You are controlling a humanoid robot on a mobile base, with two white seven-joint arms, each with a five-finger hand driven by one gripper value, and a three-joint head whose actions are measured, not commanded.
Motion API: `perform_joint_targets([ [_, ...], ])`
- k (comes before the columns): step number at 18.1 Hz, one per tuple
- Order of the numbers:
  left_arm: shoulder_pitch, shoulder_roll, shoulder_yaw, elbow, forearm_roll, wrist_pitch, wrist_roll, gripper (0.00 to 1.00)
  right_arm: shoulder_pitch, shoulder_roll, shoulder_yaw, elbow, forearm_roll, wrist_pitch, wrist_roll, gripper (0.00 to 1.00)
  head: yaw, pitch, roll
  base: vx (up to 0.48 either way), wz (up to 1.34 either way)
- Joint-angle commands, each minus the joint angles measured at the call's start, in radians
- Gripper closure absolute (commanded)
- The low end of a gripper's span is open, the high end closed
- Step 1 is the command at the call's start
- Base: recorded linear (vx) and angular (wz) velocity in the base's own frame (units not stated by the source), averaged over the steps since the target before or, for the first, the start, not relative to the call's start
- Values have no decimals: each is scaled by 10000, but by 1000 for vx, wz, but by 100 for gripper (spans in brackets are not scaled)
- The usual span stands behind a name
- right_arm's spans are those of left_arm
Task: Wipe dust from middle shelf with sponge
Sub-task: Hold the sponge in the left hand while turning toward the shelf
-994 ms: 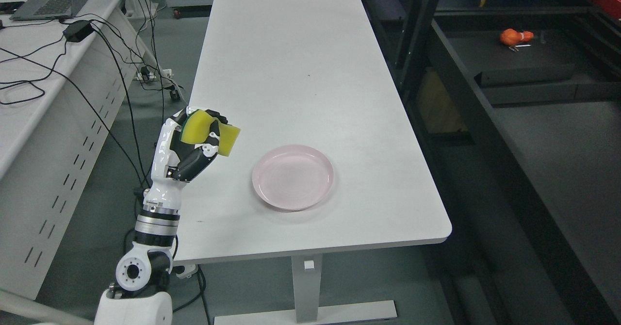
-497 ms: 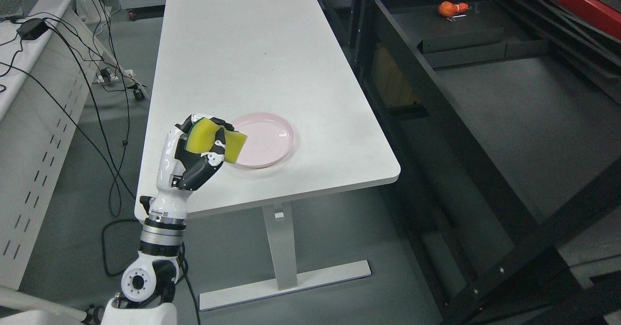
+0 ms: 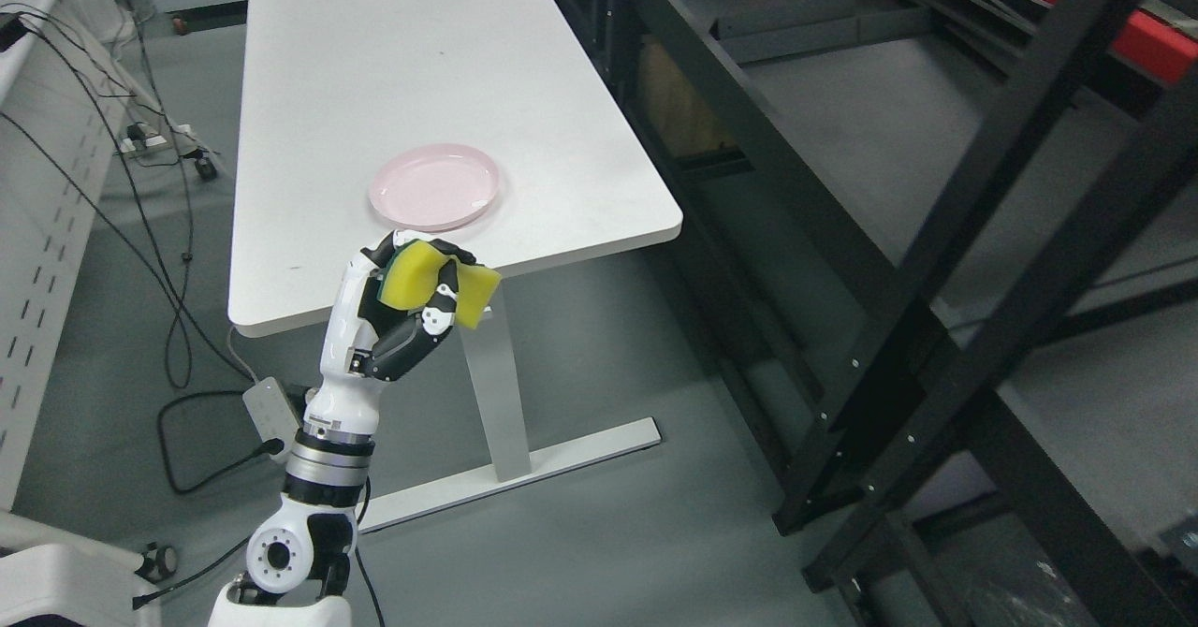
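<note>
View swung right; yellow sponge (image 3: 432, 283) squeezed.

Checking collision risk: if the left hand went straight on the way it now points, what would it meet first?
The left hand, shut on the sponge, points up-right in the picture. Likely first contact is the white table, near its front edge by the pink plate. Depth is unclear.

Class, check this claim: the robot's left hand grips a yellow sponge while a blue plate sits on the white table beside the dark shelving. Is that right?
Not quite. The plate is pink, not blue, as the head view shows. The rest holds: the left hand has its fingers closed on the yellow sponge, and the plate sits on the white table beside the dark shelving.
</note>
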Motion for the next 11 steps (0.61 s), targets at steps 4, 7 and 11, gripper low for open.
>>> perform_joint_targets([
  [4,-54,174,-1907,-246,-33,-131,-134,100,0,-175,0,-175,0,736,1,0,0,0,0,-280,-653],
  [7,-207,174,-2933,-292,-490,-344,-318,100,0,-175,0,-175,0,736,1,0,0,0,0,-226,-959],
  [11,-1231,174,-4038,-292,-1442,-591,-304,99,0,-175,0,-175,0,736,1,0,0,0,0,-138,-1070],
])
